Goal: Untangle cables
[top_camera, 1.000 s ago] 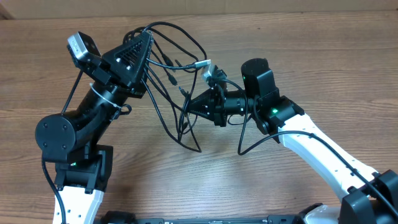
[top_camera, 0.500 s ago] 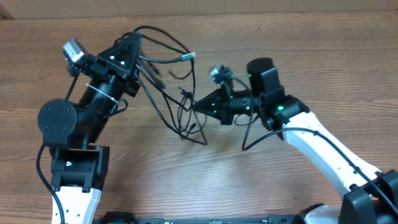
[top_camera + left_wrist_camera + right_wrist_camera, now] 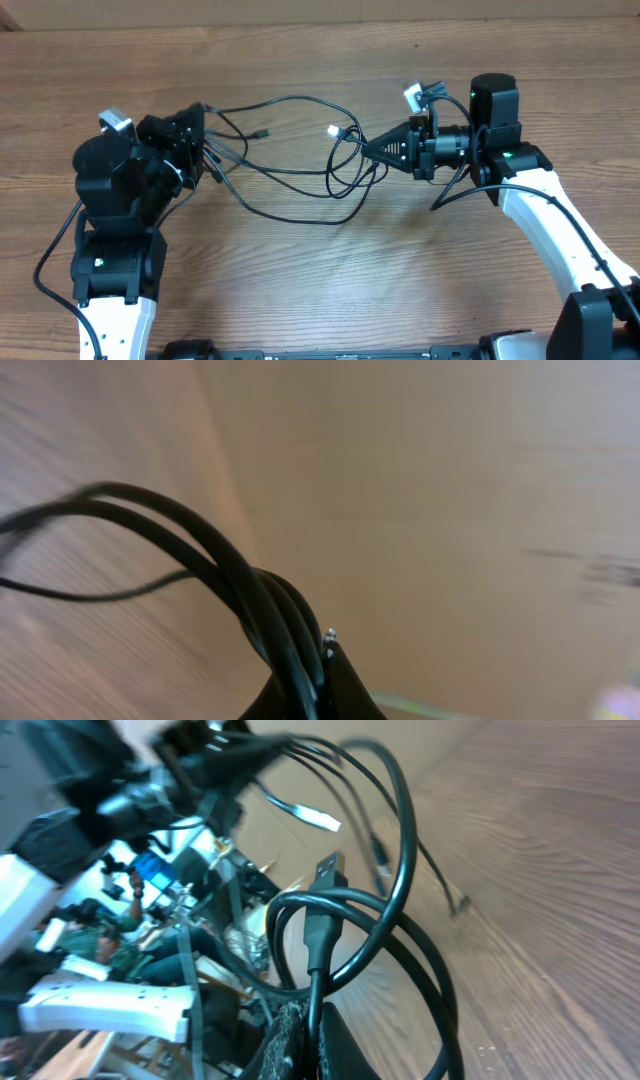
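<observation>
- Overhead view: the cables (image 3: 343,160) hang between the two arms above the worktop (image 3: 300,290). Their long axis runs left to right.
  - The left tool (image 3: 197,150) is pinched shut on a bunch of strands at the left end.
  - The right tool (image 3: 368,148) is pinched shut on strands at the right end, and its tip points at the left arm.
  - The crossed loops sit just beside the right tool and well apart from the left one. A silvery plug (image 3: 333,129) sticks out from the right tool's tip.
  - Judgement: the right arm is the nearer to the tangle. Any further separation would have to run along this left-right line.
- Left wrist view: the picture is blurred.
  - Several cables (image 3: 250,590) curve in from the left and converge into the closed tip of the left tool (image 3: 315,688) at the bottom edge.
  - No gap shows between the fingers.
  - The tangle itself is out of frame.
- Right wrist view: the right tool (image 3: 300,1042) is closed at the bottom edge.
  - One strand rises straight from it to a black plug (image 3: 326,878) that stands upright.
  - Round loops of cables (image 3: 400,870) encircle that strand just ahead of the tip.
  - Another silvery plug (image 3: 318,817) lies beyond, toward the left tool (image 3: 215,755), which is blurred at the top.
  - Judgement: the loops ride on the held strand, so they would have to slide off toward its plug end.
</observation>
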`<state>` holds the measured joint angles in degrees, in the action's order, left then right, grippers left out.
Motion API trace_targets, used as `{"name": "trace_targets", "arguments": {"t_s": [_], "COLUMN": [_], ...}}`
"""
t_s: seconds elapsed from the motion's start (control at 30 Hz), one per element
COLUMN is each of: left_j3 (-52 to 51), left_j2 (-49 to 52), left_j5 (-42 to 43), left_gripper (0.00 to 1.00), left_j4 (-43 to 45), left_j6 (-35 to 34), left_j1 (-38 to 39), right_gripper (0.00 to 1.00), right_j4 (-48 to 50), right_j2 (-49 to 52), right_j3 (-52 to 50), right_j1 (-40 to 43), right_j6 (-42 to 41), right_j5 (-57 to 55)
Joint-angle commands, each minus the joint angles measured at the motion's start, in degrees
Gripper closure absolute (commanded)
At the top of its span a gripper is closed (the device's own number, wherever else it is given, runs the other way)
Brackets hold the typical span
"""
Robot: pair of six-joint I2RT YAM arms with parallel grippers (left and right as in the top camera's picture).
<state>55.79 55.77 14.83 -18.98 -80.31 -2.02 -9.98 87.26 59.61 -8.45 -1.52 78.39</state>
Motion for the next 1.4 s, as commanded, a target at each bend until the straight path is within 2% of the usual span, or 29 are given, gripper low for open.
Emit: {"name": "trace_targets", "arguments": {"t_s": [0.0, 0.17, 0.37, 0.57, 0.77, 0.8, 0.87, 0.93, 0.97, 1.07, 1.13, 1.27, 1.37], "left_j3": [0.70, 0.70, 0.70, 0.70, 0.70, 0.70, 0.70, 0.70, 0.70, 0.70, 0.70, 0.70, 0.72], "left_j2": [1.42, 3.80, 7.69, 12.79, 15.21, 15.21, 15.21, 15.21, 15.21, 15.21, 15.21, 15.02, 14.56], "left_j5": [-9.40, -11.02, -10.97, -16.39, -14.40, -11.93, -5.64, 1.31, 4.83, 13.16, 21.00, 31.17, 35.45], "left_gripper": [0.96, 0.96, 0.96, 0.96, 0.96, 0.96, 0.96, 0.96, 0.96, 0.96, 0.96, 0.96, 0.96], "left_j4": [-2.93, -8.00, -9.94, -6.84, -4.31, -4.13, -2.32, 0.81, 2.93, 9.64, 18.40, 30.34, 33.57], "left_j6": [11.58, 16.26, 16.61, 16.48, 16.52, 16.52, 17.20, 17.35, 17.35, 17.81, 21.64, 27.30, 31.06], "left_j1": [-0.61, -0.61, -0.59, -0.66, -0.63, -0.63, -0.63, -0.63, -0.61, -0.63, -0.63, -0.63, -0.63], "right_gripper": [0.96, 0.96, 0.96, 0.96, 0.96, 0.82, 0.38, 0.07, 0.00, 0.00, 0.00, 0.00, 0.00], "right_j4": [0.22, 0.44, -0.07, -1.38, -1.55, -1.57, -1.51, -1.53, -1.60, -2.36, -4.07, -8.22, -12.72], "right_j2": [-1.88, -1.88, -1.88, -1.88, -1.88, -1.88, -1.88, -1.88, -1.88, -1.88, -1.86, -1.86, -1.86], "right_j3": [0.22, 0.22, 0.22, 0.22, 0.22, 0.22, 0.22, 0.22, 0.22, 0.22, 0.22, 0.22, 0.22], "right_j1": [0.76, 0.76, 0.76, 0.74, 0.76, 0.76, 0.76, 0.76, 0.76, 0.76, 0.76, 0.76, 0.76], "right_j6": [-0.15, -0.15, -1.16, -1.68, -1.66, -1.66, -1.66, -1.66, -1.66, -1.66, -1.66, -1.68, -1.68], "right_j5": [7.15, 11.23, 11.54, 11.54, 11.50, 11.50, 11.39, 10.56, 10.12, 10.16, 8.20, -2.05, -10.91]}}
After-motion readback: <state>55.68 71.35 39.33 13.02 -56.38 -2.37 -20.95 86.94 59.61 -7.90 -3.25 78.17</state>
